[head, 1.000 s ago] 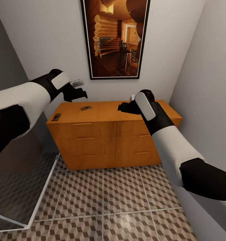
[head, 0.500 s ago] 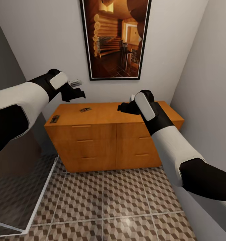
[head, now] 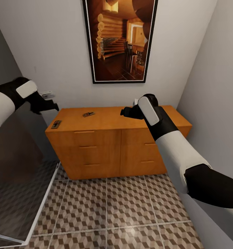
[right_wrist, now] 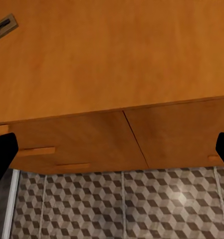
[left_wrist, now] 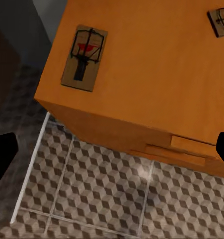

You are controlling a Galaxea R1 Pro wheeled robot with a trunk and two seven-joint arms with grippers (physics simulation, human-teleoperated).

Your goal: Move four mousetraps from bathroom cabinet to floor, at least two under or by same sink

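— Bright?
— Evenly lit, soft, no hard shadows. Faint pale glare on the floor tiles [head: 130, 230].
— Sharp?
— Mostly crisp; slightly soft wood grain on the cabinet [right_wrist: 112, 59] up close. Stretched toward the head view's edges.

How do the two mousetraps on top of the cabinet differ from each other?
The corner mousetrap lies at the cabinet's front left corner; the middle mousetrap lies farther back, nearer the middle. The corner one runs front to back; the middle one lies turned crosswise. Both lie flat on the cabinet, untouched.
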